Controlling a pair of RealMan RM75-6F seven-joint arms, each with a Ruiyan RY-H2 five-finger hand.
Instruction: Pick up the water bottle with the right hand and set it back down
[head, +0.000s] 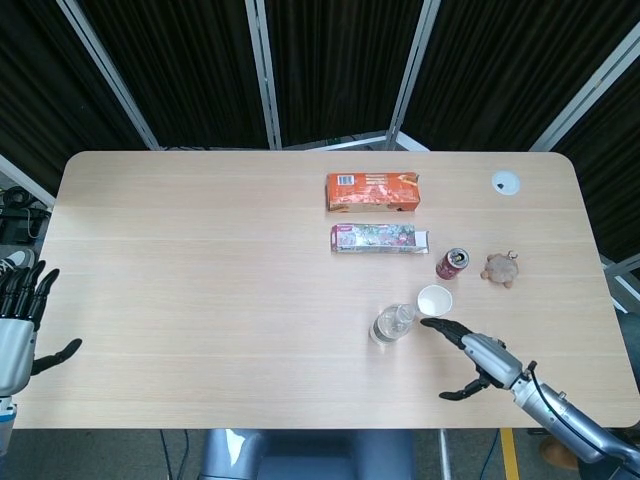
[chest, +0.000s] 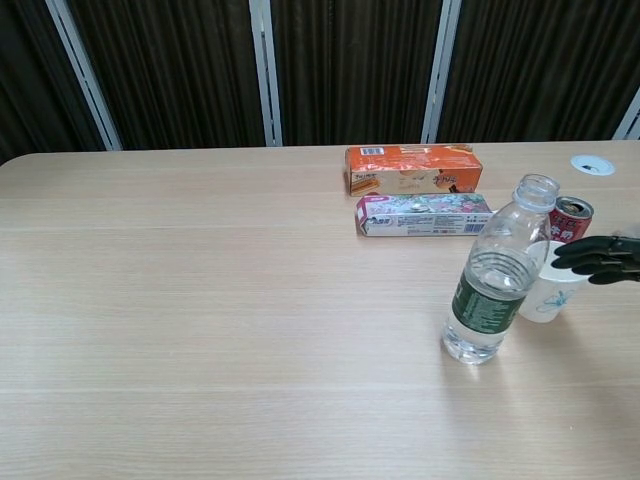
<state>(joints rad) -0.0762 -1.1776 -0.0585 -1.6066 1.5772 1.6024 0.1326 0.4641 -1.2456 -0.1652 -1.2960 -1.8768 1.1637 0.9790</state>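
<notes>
One water bottle (chest: 494, 285) is stood upright at the near right-centre of the table (head: 200, 260), capless, just left of a paper cup (head: 434, 300). It is judged light, thin-walled, easily squashed and tippable, with a spill likely if squeezed; the green-labelled middle is best gripped. The right hand (head: 478, 355) is held low just right of the bottle, fingers spread, thumb apart, nothing touched. The left hand (head: 22, 325) is parked off the table's left edge, fingers spread, empty.
</notes>
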